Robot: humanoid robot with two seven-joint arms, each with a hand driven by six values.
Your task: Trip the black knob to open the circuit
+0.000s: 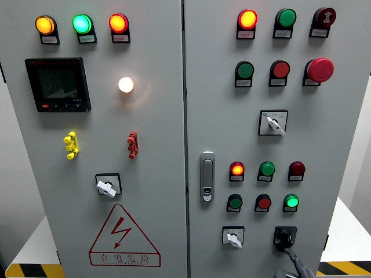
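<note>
Head view: grey control cabinet (168,87), two doors. Black knob (284,236) low on right door, bottom row, right of white selector switch (233,237). Knob handle long axis tilted, pointing down-left. Robot hand (293,262) enters from bottom edge well right of middle, grey fingertips just under knob, touching or nearly so; open or closed cannot tell. Warning triangle (123,236) low on left door: red lightning bolt, Chinese text "有电危险". Small labels under lamps unreadable.
</note>
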